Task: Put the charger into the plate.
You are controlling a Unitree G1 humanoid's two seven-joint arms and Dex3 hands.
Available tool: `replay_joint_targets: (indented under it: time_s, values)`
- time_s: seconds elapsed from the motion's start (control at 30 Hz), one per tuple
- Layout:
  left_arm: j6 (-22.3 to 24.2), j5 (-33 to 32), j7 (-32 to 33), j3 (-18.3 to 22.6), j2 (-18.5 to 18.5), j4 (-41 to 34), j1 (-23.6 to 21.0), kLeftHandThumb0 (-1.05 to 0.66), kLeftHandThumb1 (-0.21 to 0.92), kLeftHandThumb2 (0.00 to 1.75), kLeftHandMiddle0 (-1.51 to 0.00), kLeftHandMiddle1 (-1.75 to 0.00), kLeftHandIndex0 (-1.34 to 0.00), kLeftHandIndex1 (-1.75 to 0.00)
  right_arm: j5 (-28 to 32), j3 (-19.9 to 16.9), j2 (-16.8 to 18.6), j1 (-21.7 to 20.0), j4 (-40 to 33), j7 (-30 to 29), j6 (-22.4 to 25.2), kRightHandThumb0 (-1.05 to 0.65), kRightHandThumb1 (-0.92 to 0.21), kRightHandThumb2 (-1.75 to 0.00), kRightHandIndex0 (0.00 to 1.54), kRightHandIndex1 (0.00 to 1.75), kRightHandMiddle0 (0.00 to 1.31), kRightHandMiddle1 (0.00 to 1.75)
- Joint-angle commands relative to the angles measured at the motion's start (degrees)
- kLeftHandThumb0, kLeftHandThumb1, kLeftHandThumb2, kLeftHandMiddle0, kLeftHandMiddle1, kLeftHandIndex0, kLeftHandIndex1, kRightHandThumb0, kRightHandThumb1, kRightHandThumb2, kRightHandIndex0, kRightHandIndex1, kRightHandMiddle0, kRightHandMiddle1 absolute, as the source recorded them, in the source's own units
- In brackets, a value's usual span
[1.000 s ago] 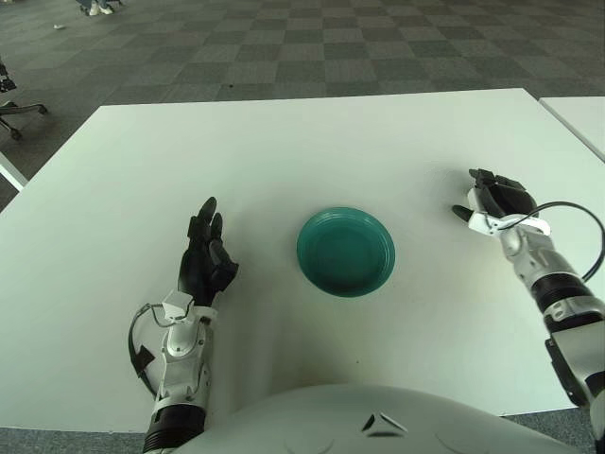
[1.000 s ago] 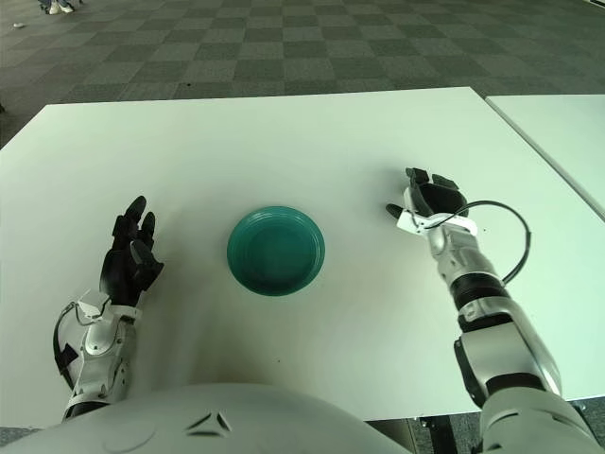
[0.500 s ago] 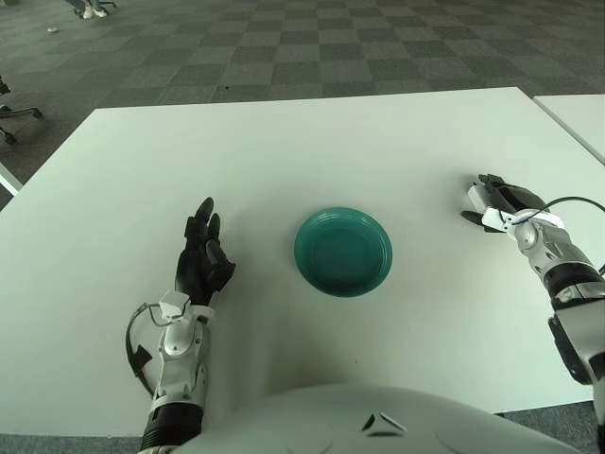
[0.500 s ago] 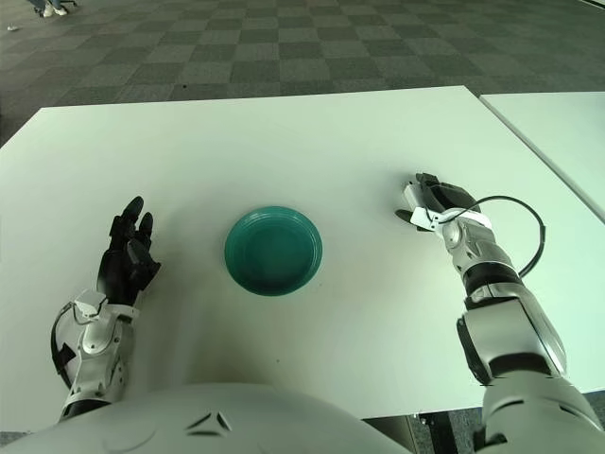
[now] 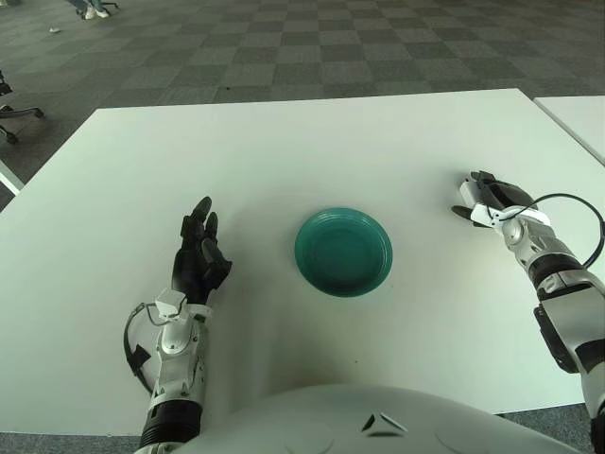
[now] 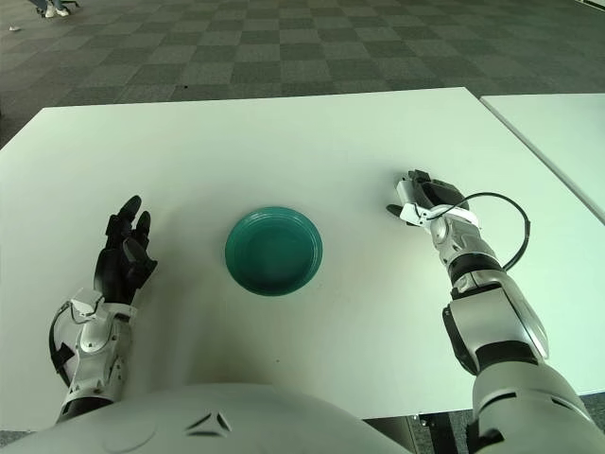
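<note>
Left robot hand is parked on the left side of the white desk, palm up-ish with its black fingers spread out and holding nothing. It sits well apart from everything else.

In the middle of the desk there's the green plate, round and with nothing inside it that I can see.

Over on the right, the right robot hand rests low near the desk's right edge, well apart from the plate. Its fingers are spread open around something small and white, which looks like the charger, though it's mostly hidden by the fingers so I can't make out its shape. A black cable loops by that wrist.
</note>
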Motion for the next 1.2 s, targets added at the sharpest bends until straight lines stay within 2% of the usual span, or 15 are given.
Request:
replay_joint_targets:
  time_s: [0.0, 0.2, 0.3, 0.37, 0.4, 0.43, 0.47, 0.5, 0.53, 0.57, 0.63, 0.73, 0.9, 1.03, 1.17]
  values:
    - [-0.5, -1.7, -0.9, 0.5, -1.1, 3.3, 0.8, -0.96, 0.92, 0.98, -0.23, -0.02, 0.00, -0.65, -1.6, 2.4, 3.3, 4.1, 2.6, -1.5, 1.0, -0.93, -0.92, -0.42, 0.27, 0.04, 0.00, 0.51]
    - [-0.5, -2.0, -1.3, 1.1, -1.5, 3.9, 0.4, -0.96, 0.92, 0.97, -0.23, -0.02, 0.00, -0.67, -1.4, 3.5, 5.0, 4.7, 4.3, -5.6, 2.5, -0.92, -0.92, -0.38, 0.28, 0.03, 0.00, 0.54]
    - [-0.4, -2.5, -1.4, 1.5, -1.9, 4.0, 0.1, -0.95, 0.92, 0.97, -0.24, -0.02, 0.00, -0.69, -1.7, 4.1, 7.6, 5.4, 5.9, -9.9, 5.3, -0.89, -0.92, -0.32, 0.31, 0.04, 0.00, 0.58]
    - [-0.5, -2.8, -1.6, 1.7, -2.2, 3.9, 0.0, -0.96, 0.92, 0.98, -0.25, -0.02, 0.00, -0.71, -1.7, 4.1, 8.9, 5.7, 6.9, -12.4, 6.4, -0.84, -0.92, -0.33, 0.42, 0.10, 0.03, 0.87]
    - [-0.6, -2.8, -1.6, 1.8, -2.3, 3.8, 0.0, -0.96, 0.92, 0.99, -0.26, -0.02, 0.00, -0.71, -1.6, 4.1, 9.2, 5.8, 7.1, -13.4, 6.6, -0.83, -0.92, -0.34, 0.42, 0.33, 0.05, 0.98]
    - [-0.6, -2.8, -1.7, 1.8, -2.3, 3.8, -0.1, -0.96, 0.92, 0.99, -0.26, -0.02, 0.00, -0.71, -1.5, 4.1, 9.3, 5.9, 7.3, -13.8, 6.6, -0.81, -0.92, -0.34, 0.37, 0.74, 0.09, 1.16]
    - [-0.7, -2.8, -1.7, 1.9, -2.4, 3.8, -0.1, -0.96, 0.92, 0.99, -0.26, -0.02, 0.00, -0.72, -1.5, 4.1, 9.4, 6.1, 7.5, -14.5, 6.6, -0.79, -0.92, -0.33, 0.34, 1.02, 0.11, 1.28]
    - [-0.8, -2.9, -1.9, 2.0, -2.4, 3.6, -0.1, -0.96, 0.92, 0.99, -0.26, -0.02, 0.00, -0.72, -1.6, 4.2, 9.7, 7.2, 7.9, -15.7, 6.7, -0.78, -0.92, -0.33, 0.36, 1.15, 0.14, 1.35]
    - [-1.0, -3.0, -2.0, 2.0, -2.4, 3.4, 0.0, -0.96, 0.92, 0.99, -0.27, -0.02, 0.00, -0.71, -1.8, 4.3, 10.0, 8.1, 8.1, -16.7, 6.8, -0.65, -0.80, -0.55, 0.46, 1.36, 0.25, 1.47]
    - [-1.1, -3.1, -2.2, 2.2, -2.3, 3.3, 0.1, -0.95, 0.92, 0.99, -0.27, -0.02, 0.00, -0.71, -1.8, 4.5, 10.4, 9.0, 8.4, -17.5, 6.9, -0.57, -0.71, -0.72, 0.53, 1.50, 0.32, 1.57]
    - [-1.2, -3.1, -2.2, 2.2, -2.3, 3.1, 0.1, -0.95, 0.92, 0.99, -0.27, -0.02, 0.00, -0.71, -1.8, 4.6, 10.9, 10.3, 8.5, -18.6, 6.8, -0.50, -0.63, -0.86, 0.60, 1.62, 0.37, 1.66]
    - [-1.4, -2.9, -2.1, 2.3, -2.5, 3.1, 0.1, -0.95, 0.92, 0.99, -0.27, -0.02, 0.00, -0.72, -1.6, 4.7, 11.2, 11.8, 8.5, -19.8, 6.4, -0.44, -0.58, -0.96, 0.70, 1.71, 0.41, 1.72]
    - [-2.1, -2.5, -1.6, 2.5, -3.2, 3.8, -0.1, -0.96, 0.92, 0.99, -0.29, -0.02, 0.00, -0.76, -2.5, 5.8, 10.5, 15.3, 8.8, -21.1, 4.8, -0.42, -0.57, -0.99, 0.80, 1.74, 0.42, 1.74]
    - [-3.1, -2.5, -0.6, 3.0, -4.3, 4.7, -0.4, -0.95, 0.92, 0.98, -0.29, -0.02, 0.00, -0.78, -6.1, 9.8, 8.6, 17.1, 9.3, -18.8, 4.1, -0.41, -0.58, -0.98, 0.84, 1.74, 0.42, 1.75]
    - [-3.7, -2.2, 0.8, 3.2, -5.8, 5.1, -0.6, -0.94, 0.92, 0.97, -0.30, -0.03, 0.00, -0.79, -8.1, 12.4, 6.3, 16.8, 9.7, -15.4, 4.7, -0.41, -0.57, -0.99, 0.86, 1.75, 0.42, 1.75]
